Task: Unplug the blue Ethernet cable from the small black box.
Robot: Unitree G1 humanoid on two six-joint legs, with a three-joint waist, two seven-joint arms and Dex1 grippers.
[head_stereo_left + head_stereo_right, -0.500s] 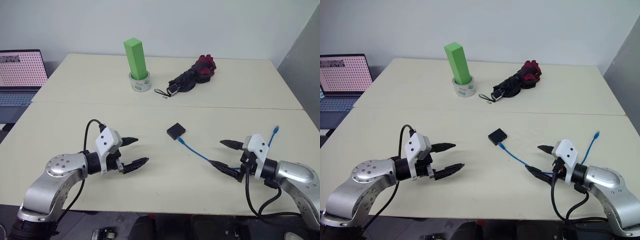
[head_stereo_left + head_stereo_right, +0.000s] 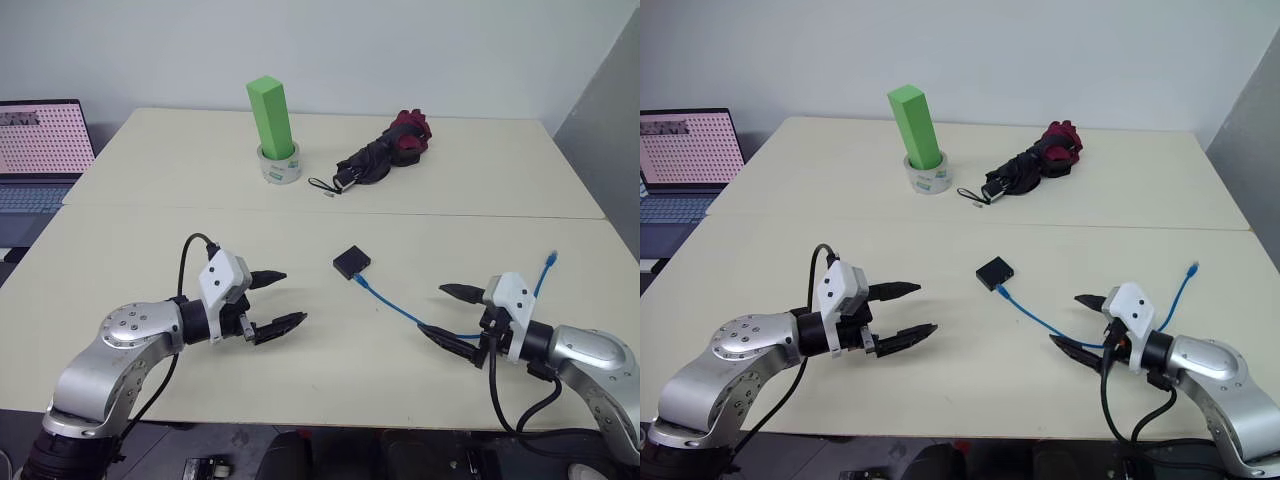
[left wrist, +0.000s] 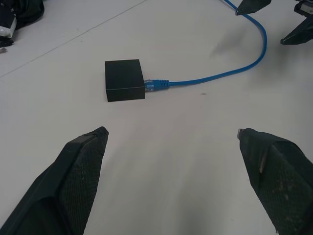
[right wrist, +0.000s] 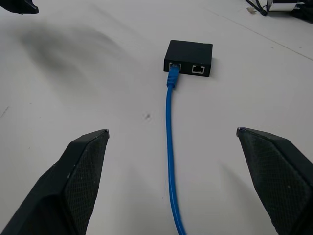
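The small black box (image 2: 352, 262) lies flat near the middle of the cream table (image 2: 150, 230). The blue Ethernet cable (image 2: 395, 305) is plugged into the box's near-right edge, in the left of two ports (image 4: 174, 65). It runs toward my right arm, passes behind it, and its free plug (image 2: 551, 258) points up past the wrist. My left gripper (image 2: 290, 298) hovers open to the left of the box, holding nothing. On the right, my right gripper (image 2: 432, 308) is open over the cable, its lower finger well above the cord.
A green block (image 2: 272, 117) stands in a tape roll (image 2: 279, 165) at the back. A folded black-and-red umbrella (image 2: 385, 152) lies to its right. An open laptop (image 2: 40, 150) sits off the table's left edge. A seam (image 2: 300, 210) crosses the table behind the box.
My left gripper has edged a little forward and right, toward the box. The right gripper, box and cable have stayed put.
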